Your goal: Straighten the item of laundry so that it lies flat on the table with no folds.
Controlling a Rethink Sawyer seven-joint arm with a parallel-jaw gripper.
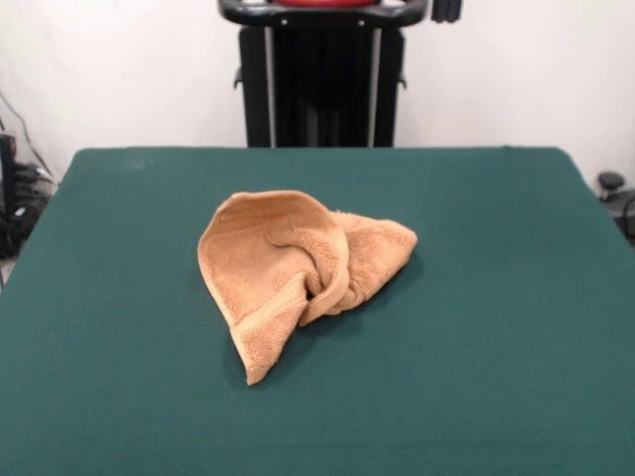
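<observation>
The orange-tan terry towel (pixel 293 273) lies crumpled near the middle of the dark green table (pixel 496 327). It is folded over itself, with a rounded flap raised at the back left, a bunched part at the right and a pointed corner towards the front. A border band runs along the front left edge. No white label shows. The gripper's black fingertips show at the top edge of the view; the black pedestal (pixel 322 84) stands at the table's far side.
Green tabletop shows on all sides of the towel. Cables and dark equipment (pixel 15 198) sit past the table's left edge, and a small dark object (pixel 610 183) sits past its right edge. A white wall is behind.
</observation>
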